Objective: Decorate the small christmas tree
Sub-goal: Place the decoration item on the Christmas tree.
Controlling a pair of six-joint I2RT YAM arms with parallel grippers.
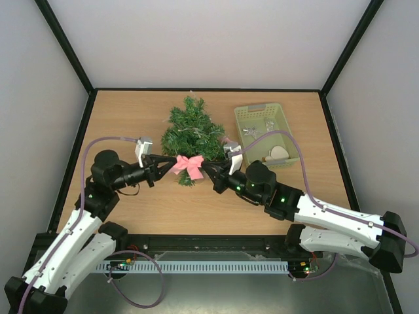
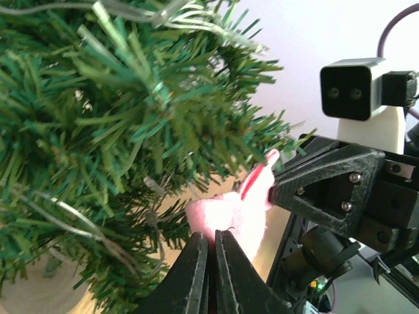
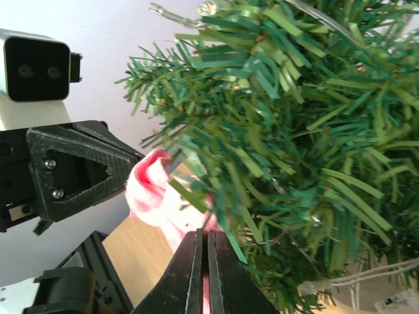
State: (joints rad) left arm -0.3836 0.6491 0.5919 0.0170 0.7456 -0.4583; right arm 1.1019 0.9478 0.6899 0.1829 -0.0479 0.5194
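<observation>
No legible text, brand, number or sign in any view. I note one small white tag (image 3: 397,302), lower right in the right wrist view; print too small to read.

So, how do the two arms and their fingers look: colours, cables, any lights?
The left arm and right arm have white shells on the lower links and black joints and wrists. A purple cable loops along each. Small green lights glow on some joints. The fingers are black and tapered, below a black triangular frame with screws. Each wrist carries a camera box on a white mount.
</observation>
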